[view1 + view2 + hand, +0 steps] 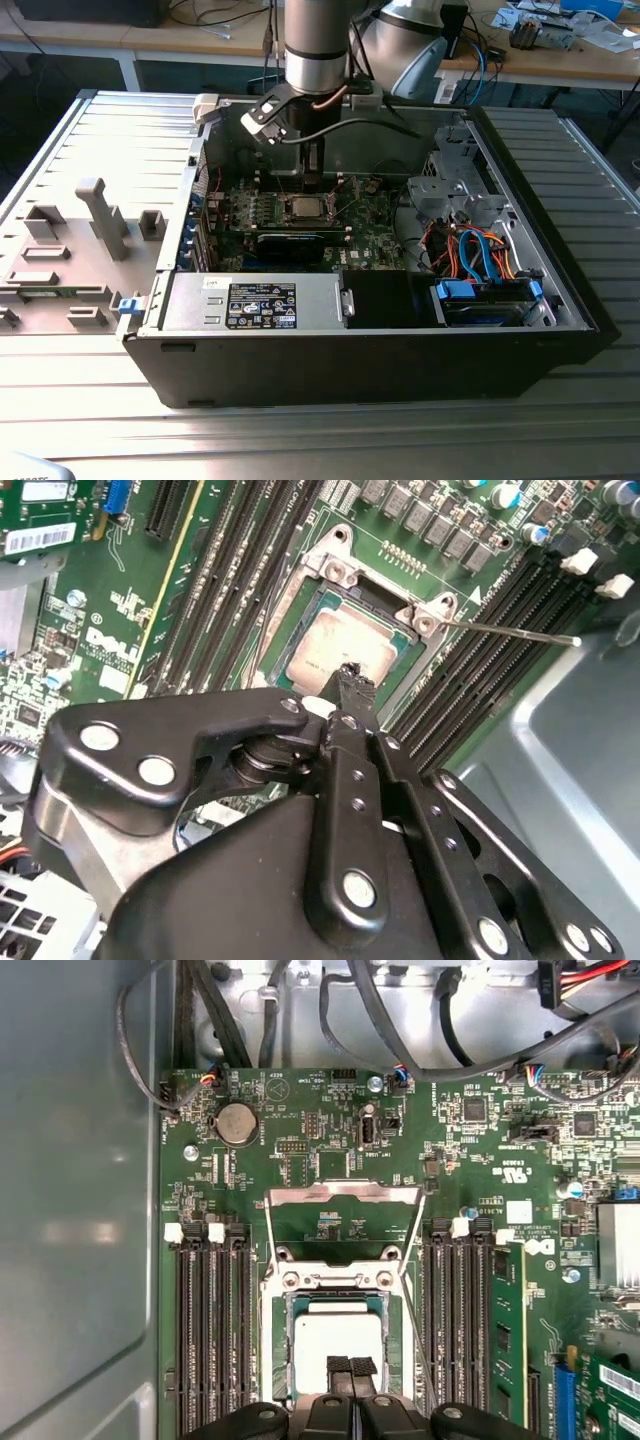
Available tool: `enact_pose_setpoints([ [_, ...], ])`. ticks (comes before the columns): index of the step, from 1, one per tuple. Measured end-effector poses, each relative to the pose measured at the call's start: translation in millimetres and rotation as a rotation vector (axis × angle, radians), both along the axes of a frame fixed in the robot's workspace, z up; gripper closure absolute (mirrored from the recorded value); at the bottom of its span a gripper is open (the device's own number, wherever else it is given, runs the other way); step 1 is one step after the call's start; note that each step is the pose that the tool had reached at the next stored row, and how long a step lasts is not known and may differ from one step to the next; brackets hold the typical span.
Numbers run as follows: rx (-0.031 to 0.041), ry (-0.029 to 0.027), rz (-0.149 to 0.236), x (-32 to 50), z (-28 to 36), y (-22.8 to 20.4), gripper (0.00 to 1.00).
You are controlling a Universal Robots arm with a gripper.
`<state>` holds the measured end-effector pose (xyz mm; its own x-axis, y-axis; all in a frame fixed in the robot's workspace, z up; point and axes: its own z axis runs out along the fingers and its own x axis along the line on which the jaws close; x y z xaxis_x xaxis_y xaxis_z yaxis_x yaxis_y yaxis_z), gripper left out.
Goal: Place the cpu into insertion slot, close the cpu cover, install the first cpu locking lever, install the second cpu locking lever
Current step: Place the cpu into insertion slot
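The cpu [338,1340] lies flat in the insertion slot [283,1355] on the green motherboard, its dull silver top facing up. It also shows in the second wrist view, cpu [330,650], and in the exterior view, cpu [303,207]. The cpu cover [342,1195] is swung open, hinged at the slot's far side. My gripper [350,1365] hangs over the chip's near edge with its black fingertips [352,675] pressed together and nothing between them. A thin locking lever [510,631] sticks out sideways from the slot. In the exterior view the gripper [315,185] reaches down into the case.
The open computer case [560,300] walls in the board on all sides. Black memory slots [210,1330] flank the socket on both sides. Cables [400,1020] run across the board's far edge. A black card [290,243] and a power supply [255,303] sit nearer the exterior view's front.
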<state>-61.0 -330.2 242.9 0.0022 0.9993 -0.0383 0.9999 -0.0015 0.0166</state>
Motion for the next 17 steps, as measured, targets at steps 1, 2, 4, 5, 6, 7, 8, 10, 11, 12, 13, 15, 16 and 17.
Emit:
enact_pose_setpoints([
  [1, 0.0, 0.0, 0.0, 0.0, 1.3, 0.0, 0.89],
  [2, 0.0, 0.0, 0.0, 0.0, 2.5, 0.0, 0.89],
  [4, 0.0, 0.0, 0.0, 0.0, 5.1, 0.0, 0.89],
  [5, 0.0, 0.0, 0.0, 0.0, 6.5, 0.0, 0.89],
  [6, 0.0, 0.0, 0.0, 0.0, 8.2, 0.0, 0.89],
  [7, 0.0, 0.0, 0.0, 0.0, 9.6, 0.0, 0.89],
  [8, 0.0, -0.0001, 0.0, 0.0, 11.3, 0.0, 0.89],
  [10, 0.0, 0.0, 0.0, 0.0, 14.6, 0.0, 0.89],
  [11, 0.0001, -0.0001, 0.0, 0.0, 15.9, 0.0, 0.89],
  [12, 0.0, 0.0, 0.0, 0.0, 17.2, 0.0, 0.89],
  [13, 0.0001, 0.0, 0.0, 0.0, 18.5, 0.0, 0.89],
  [15, 0.0001, 0.0, 0.0, 0.0, 21.0, 0.0, 0.89],
  [16, 0.0, 0.0, 0.0, 0.0, 22.3, 0.0, 0.89],
  [17, 0.0, 0.0, 0.0, 0.0, 23.7, 0.0, 0.89],
])
